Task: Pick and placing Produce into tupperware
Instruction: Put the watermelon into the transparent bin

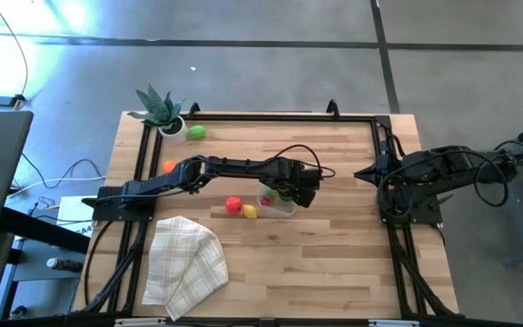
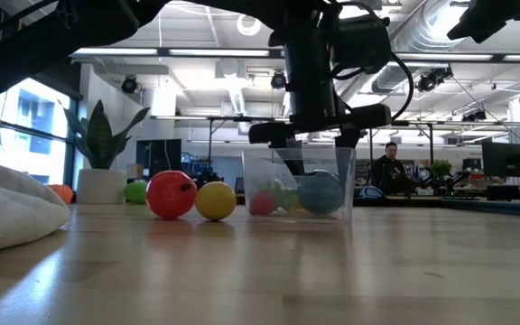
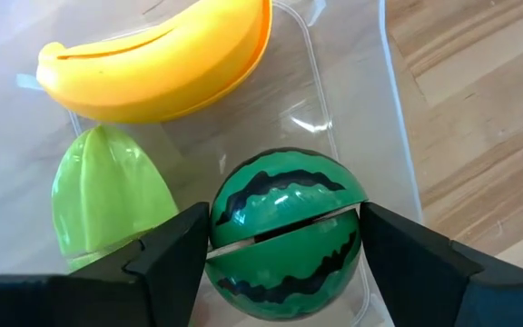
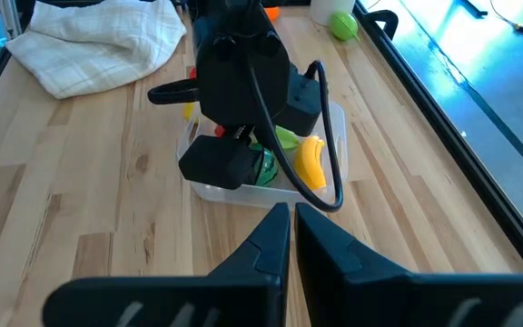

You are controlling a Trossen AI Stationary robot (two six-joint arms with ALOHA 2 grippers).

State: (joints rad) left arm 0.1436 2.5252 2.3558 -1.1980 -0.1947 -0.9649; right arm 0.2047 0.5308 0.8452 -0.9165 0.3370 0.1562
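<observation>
My left gripper point(image 3: 284, 250) reaches down into the clear tupperware point(image 1: 278, 202), shut on a dark green striped toy watermelon point(image 3: 284, 236). A yellow banana point(image 3: 152, 64) and a light green piece point(image 3: 107, 195) lie on the tub's floor beside it. On the table left of the tub rest a red ball point(image 1: 233, 205) and a yellow piece point(image 1: 250, 212). An orange piece point(image 1: 169, 166) and a light green one point(image 1: 196, 133) lie farther off. My right gripper point(image 4: 291, 227) is shut and waits at the table's right edge point(image 1: 370, 173). My left gripper pinches the watermelon between its two fingers, one finger point(image 3: 175, 250) on each of its opposite sides point(image 3: 221, 232). The fingers come from above, pointing down into the tub. The watermelon sits low inside the tub point(image 2: 319, 191), next to the banana and the green piece.
A spiky green plant in a white pot point(image 1: 160, 109) stands at the far left corner. A checked beige cloth point(image 1: 184, 263) lies crumpled near the near left edge. A black frame point(image 1: 261, 115) borders the table. Bare wood point(image 1: 334, 263) stretches near and right of the tub.
</observation>
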